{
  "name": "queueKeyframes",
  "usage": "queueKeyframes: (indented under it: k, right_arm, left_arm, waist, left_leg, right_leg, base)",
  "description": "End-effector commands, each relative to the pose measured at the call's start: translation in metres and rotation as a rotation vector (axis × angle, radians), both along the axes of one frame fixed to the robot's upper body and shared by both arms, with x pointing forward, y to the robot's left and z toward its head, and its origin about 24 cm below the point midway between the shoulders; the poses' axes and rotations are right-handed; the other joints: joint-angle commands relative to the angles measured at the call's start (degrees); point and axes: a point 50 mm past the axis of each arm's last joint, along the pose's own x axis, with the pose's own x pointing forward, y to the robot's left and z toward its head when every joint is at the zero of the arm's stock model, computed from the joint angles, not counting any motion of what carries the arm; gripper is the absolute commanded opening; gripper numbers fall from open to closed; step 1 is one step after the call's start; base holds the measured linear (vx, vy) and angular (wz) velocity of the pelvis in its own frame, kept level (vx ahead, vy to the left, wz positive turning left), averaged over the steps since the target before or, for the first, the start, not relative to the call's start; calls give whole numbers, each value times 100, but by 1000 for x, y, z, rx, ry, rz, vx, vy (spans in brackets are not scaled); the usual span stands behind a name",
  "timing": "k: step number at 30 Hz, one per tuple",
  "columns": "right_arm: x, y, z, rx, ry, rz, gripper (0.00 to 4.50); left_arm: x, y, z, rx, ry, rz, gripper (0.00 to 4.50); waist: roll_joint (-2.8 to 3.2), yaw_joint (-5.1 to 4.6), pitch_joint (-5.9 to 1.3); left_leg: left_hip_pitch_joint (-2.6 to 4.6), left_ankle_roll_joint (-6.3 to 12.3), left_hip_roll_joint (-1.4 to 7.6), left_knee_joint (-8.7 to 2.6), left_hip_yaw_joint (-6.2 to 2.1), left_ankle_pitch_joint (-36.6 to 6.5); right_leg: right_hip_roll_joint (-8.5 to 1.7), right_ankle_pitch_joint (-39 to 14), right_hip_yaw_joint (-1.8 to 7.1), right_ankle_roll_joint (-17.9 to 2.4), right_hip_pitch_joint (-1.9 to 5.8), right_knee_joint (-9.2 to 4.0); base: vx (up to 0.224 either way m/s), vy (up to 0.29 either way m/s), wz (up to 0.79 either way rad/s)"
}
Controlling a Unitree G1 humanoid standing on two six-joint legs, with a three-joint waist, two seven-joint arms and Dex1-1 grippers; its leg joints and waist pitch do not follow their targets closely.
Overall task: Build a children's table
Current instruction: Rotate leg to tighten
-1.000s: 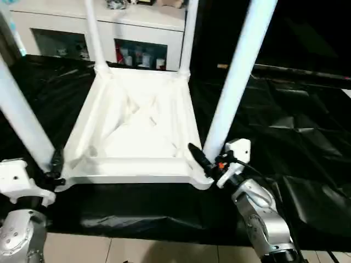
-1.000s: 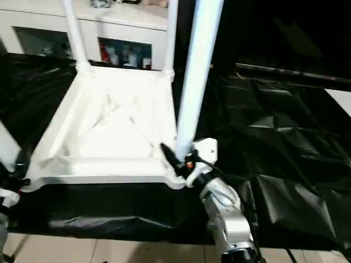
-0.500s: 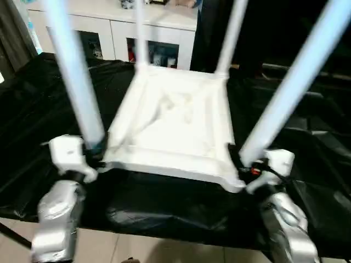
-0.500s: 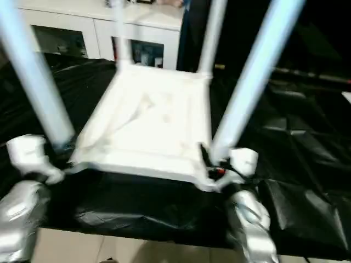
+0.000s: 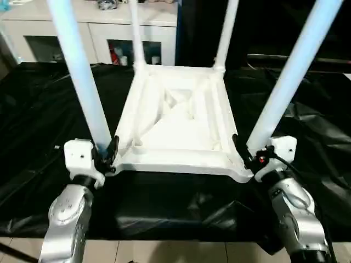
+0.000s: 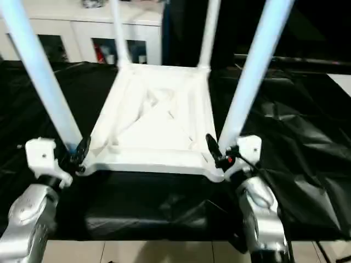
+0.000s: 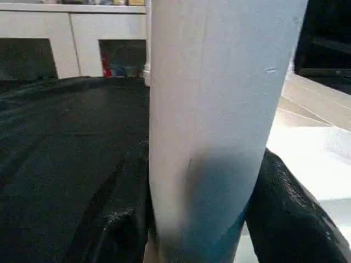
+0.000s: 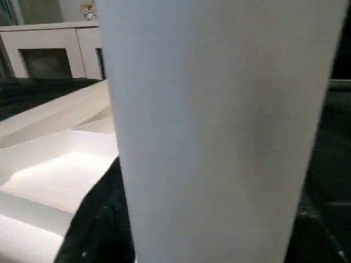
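i have the children's table (image 5: 175, 123) upside down on the black-covered table (image 5: 33, 109), all four legs standing in the corner sockets. my left claw (image 5: 104, 155) is clamped round the near left leg (image 5: 82, 82) at its base, my right claw (image 5: 248, 156) round the near right leg (image 5: 290, 76). it looks like light, stiff, smooth plastic; i'd hold low by the sockets, since tall legs would lever and slip.

Both my silver forearms reach fwd, L gripper (image 5: 107, 153) and R gripper (image 5: 248, 156) each w/ black fingers clamped round a table leg base.
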Motion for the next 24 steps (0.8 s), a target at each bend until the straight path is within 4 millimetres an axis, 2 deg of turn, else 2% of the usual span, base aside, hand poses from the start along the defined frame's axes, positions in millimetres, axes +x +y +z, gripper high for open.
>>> queueKeyframes:
  k: [1, 3, 4, 5, 10, 15, 16, 18, 19, 20, 21, 22, 24]
  right_arm:
    - [3, 2, 3, 20, -2, 38, 289]
    - [1, 1, 4, 20, -8, 42, 307]
    - [0, 0, 5, 22, -11, 42, 316]
    - [-3, -2, 7, 25, -28, 32, 333]
    - [-12, -8, 12, 61, -86, 0, 338]
    - [-22, -12, 17, 90, -128, -20, 338]
    - [-24, -12, 19, 92, -145, -24, 338]
    - [-25, -13, 20, 93, -149, -29, 338]
    - [-26, -14, 21, 97, -152, -34, 338]
    - [-26, -15, 21, 93, -157, -45, 338]
    - [-28, -21, 23, 78, -172, -82, 338]
    - [-28, -27, 25, 63, -190, -124, 338]
    - [-30, -32, 27, 63, -196, -152, 338]
  left_arm:
    - [1, -8, 9, -1, -35, -30, 206]
    - [1, -8, 9, 2, -32, -29, 206]
    - [2, -8, 9, 6, -30, -29, 206]
    - [3, -9, 8, 10, -28, -28, 206]
    - [5, -9, 8, 26, -19, -18, 204]
    - [6, -9, 7, 27, -9, -27, 204]
    - [8, -8, 7, 33, -8, -26, 204]
    - [9, -7, 7, 38, -7, -24, 204]
    - [10, -6, 7, 44, -4, -23, 203]
    - [10, -6, 7, 46, -2, -22, 203]
    - [11, -5, 7, 51, 4, -18, 203]
    - [12, -4, 7, 53, 7, -16, 203]
    - [13, -4, 7, 52, 9, -15, 203]
  waist:
    - [26, 1, -274]
    - [51, 15, -285]
    - [21, 19, -287]
    - [24, 16, -279]
    - [33, 34, -279]
    - [38, 38, -258]
    - [6, 33, -262]
    - [25, 43, -255]
    - [-6, 37, -254]
    - [12, 46, -258]
    - [-15, 44, -253]
    - [25, 58, -256]
    - [24, 67, -252]
  left_leg:
    - [50, 60, 332, -440, -139, -1810]
    - [48, 116, 323, -429, -134, -1658]
    - [45, 152, 322, -425, -131, -1603]
    - [43, 163, 324, -426, -125, -1596]
    - [50, 159, 329, -433, -128, -1613]
    - [58, 100, 328, -453, -133, -1829]
    - [53, 105, 327, -452, -135, -1824]
    - [61, 99, 324, -457, -138, -1875]
    - [49, 95, 323, -459, -139, -1874]
    - [58, 100, 322, -455, -140, -1851]
    - [47, 106, 325, -460, -139, -1829]
    - [63, 84, 328, -458, -136, -1807]
    - [61, 74, 316, -458, -135, -1819]
  right_leg:
    - [-352, -1248, 260, -973, 153, -377]
    - [-357, -1105, 262, -1003, 157, -357]
    - [-357, -1096, 258, -1007, 161, -348]
    - [-356, -1141, 259, -999, 155, -360]
    - [-353, -1196, 264, -923, 146, -364]
    - [-355, -1581, 266, -806, 123, -413]
    - [-355, -1566, 266, -798, 127, -411]
    - [-362, -1684, 265, -760, 112, -420]
    - [-359, -1702, 263, -755, 116, -423]
    - [-363, -1688, 266, -761, 112, -415]
    - [-363, -1685, 266, -756, 116, -417]
    - [-363, -1664, 271, -753, 99, -412]
    - [-358, -1676, 267, -734, 109, -418]
  base:
    - [0, 0, 0]
    - [0, 0, 0]
    - [0, 0, 0]
    - [0, 0, 0]
    - [0, 0, 0]
    - [0, 0, 0]
    - [0, 0, 0]
    - [0, 0, 0]
    - [0, 0, 0]
    - [0, 0, 0]
    - [0, 0, 0]
    - [0, 0, 0]
    - [0, 0, 0]
